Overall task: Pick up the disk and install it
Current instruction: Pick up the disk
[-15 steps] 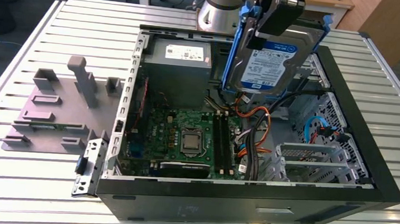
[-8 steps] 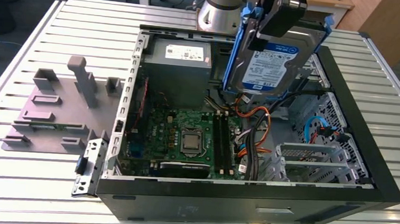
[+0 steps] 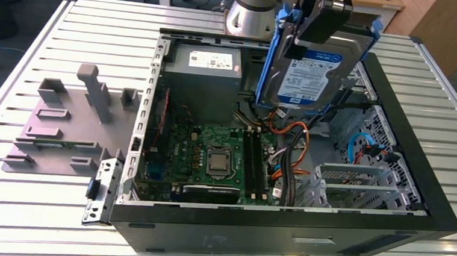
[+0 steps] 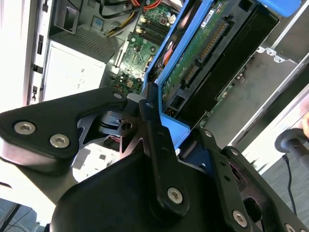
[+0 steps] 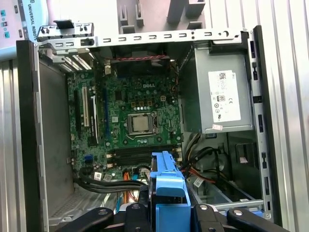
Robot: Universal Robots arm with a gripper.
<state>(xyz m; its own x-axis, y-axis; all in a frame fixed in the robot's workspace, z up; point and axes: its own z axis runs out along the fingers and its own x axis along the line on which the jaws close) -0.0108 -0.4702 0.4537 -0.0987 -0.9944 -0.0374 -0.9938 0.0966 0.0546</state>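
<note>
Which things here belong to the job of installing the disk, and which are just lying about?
Job: disk; gripper shut on it; open computer case beneath.
Lying about: grey rack on the table; metal bracket beside the case.

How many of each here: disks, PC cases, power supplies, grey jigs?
disk: 1
case: 1
power supply: 1
grey jig: 1
Total: 4

Hand (image 3: 323, 20) seemingly hides disk (image 3: 314, 70) top.
</note>
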